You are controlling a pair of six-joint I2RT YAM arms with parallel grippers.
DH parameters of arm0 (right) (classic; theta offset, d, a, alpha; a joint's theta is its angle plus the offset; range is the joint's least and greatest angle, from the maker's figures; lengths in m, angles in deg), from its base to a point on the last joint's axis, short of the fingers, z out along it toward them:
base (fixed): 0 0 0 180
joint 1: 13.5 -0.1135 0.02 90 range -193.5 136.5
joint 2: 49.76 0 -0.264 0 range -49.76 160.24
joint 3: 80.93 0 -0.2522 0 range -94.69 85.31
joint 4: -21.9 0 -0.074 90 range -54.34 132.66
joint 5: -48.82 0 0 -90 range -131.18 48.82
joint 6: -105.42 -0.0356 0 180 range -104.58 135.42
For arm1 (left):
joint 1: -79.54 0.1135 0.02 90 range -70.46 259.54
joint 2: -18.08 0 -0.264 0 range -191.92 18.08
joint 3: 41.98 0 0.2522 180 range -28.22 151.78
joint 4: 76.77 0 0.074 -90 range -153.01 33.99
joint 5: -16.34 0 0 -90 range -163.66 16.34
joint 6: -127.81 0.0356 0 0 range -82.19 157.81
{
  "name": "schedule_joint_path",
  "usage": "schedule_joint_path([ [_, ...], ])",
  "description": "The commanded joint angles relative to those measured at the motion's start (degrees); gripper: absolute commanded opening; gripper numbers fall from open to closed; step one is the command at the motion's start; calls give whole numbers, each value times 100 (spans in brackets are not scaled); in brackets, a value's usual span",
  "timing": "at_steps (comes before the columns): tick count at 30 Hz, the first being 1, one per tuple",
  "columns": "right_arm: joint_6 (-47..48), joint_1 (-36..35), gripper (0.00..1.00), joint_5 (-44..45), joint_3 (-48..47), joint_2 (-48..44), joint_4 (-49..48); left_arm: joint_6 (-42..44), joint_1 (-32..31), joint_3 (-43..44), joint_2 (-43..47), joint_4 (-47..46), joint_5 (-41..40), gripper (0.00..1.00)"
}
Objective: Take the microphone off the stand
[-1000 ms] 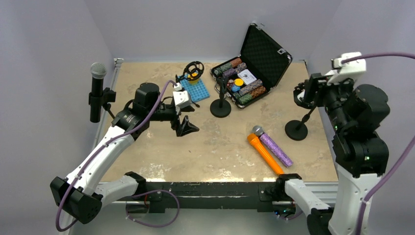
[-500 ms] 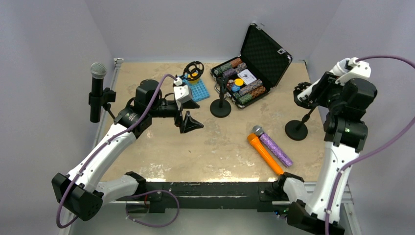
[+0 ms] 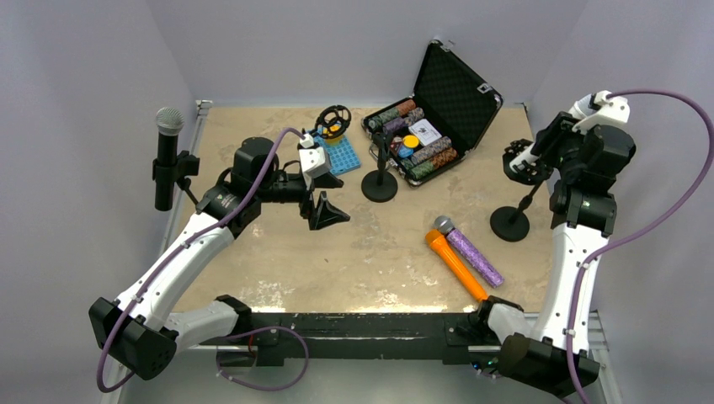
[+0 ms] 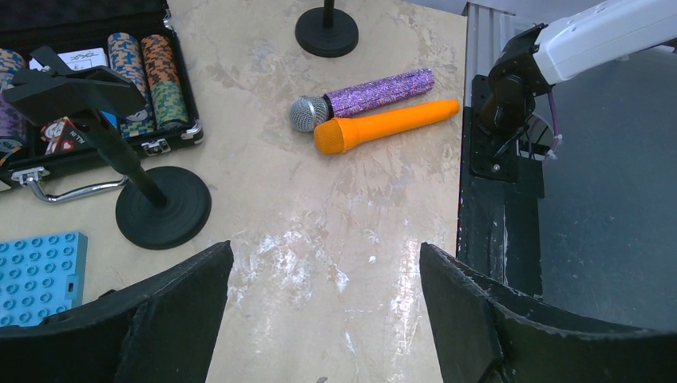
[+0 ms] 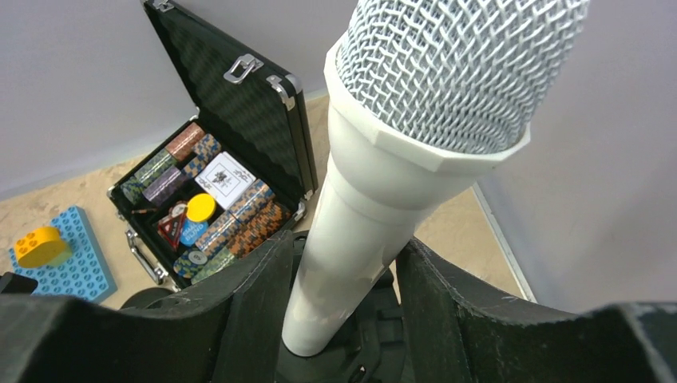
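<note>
A white microphone [image 5: 415,159] with a silver mesh head stands upright in the black clip [image 5: 383,323] of a stand. My right gripper [image 5: 345,249] is closing around its white body just above the clip. In the top view the right gripper [image 3: 519,162] sits at the top of the right-hand stand [image 3: 509,225], and the microphone shows on both sides of it. My left gripper [image 3: 328,210] is open and empty, high over the middle-left of the table. In the left wrist view the left gripper [image 4: 326,251] has only bare table between its fingers.
An orange microphone [image 3: 455,263] and a purple glitter one [image 3: 473,255] lie on the table at front right. An empty stand [image 3: 380,185] is mid-table. An open poker chip case [image 3: 429,126] and a blue brick plate [image 3: 337,154] are behind. A black microphone [image 3: 167,156] is clipped at the left edge.
The right arm's upper links have swung back and away while its gripper has come down to the stand top. The left gripper shifted slightly right, then held still.
</note>
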Motion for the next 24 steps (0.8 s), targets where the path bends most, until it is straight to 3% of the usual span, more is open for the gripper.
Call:
schedule_joint_path([
  [1, -65, 12, 54, 104, 105, 62, -488, -14, -11, 186, 14, -21, 104, 90],
  [6, 150, 18, 49, -11, 397, -3, -1017, 0, -12, 165, 37, -3, 97, 91],
  [18, 81, 21, 0, -757, -168, -440, -1509, 26, -12, 24, 116, -26, 86, 91],
  [24, 144, 26, 0, -1341, -754, -615, -1578, -67, -12, -17, 67, -151, 120, 91],
])
